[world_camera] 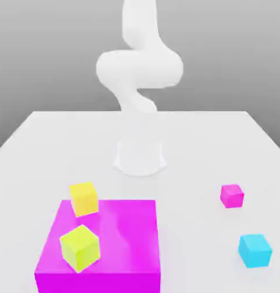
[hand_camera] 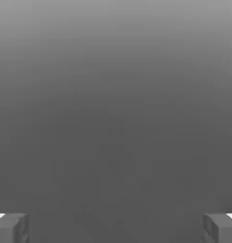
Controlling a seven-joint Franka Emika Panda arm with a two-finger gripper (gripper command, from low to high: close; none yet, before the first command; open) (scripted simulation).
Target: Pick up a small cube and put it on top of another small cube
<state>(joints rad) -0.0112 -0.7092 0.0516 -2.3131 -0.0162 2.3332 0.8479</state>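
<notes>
Honestly, with my gripper (hand_camera: 116,228) spread wide on empty grey and the small cyan cube (world_camera: 255,250) alone at the exterior view's right, near the small magenta cube (world_camera: 232,195) — I risk grabbing the wrong one.

Smooth, matt simulator surfaces with no texture or grain on any of them.

The small plain cyan cube (world_camera: 255,250) looked like flat, unpatterned plastic, evenly coloured and without shine. The small magenta cube (world_camera: 232,195), the two yellow cubes (world_camera: 84,198) (world_camera: 79,247) and the big magenta block (world_camera: 113,240) had the same smooth, dull finish. The white table (world_camera: 211,149) was matt and featureless, and the white robot arm (world_camera: 139,68) looked soft and unglossed. The grey fingertips (hand_camera: 11,228) appeared dull and slightly mottled, with only a plain grey, matt backdrop between them.
</notes>
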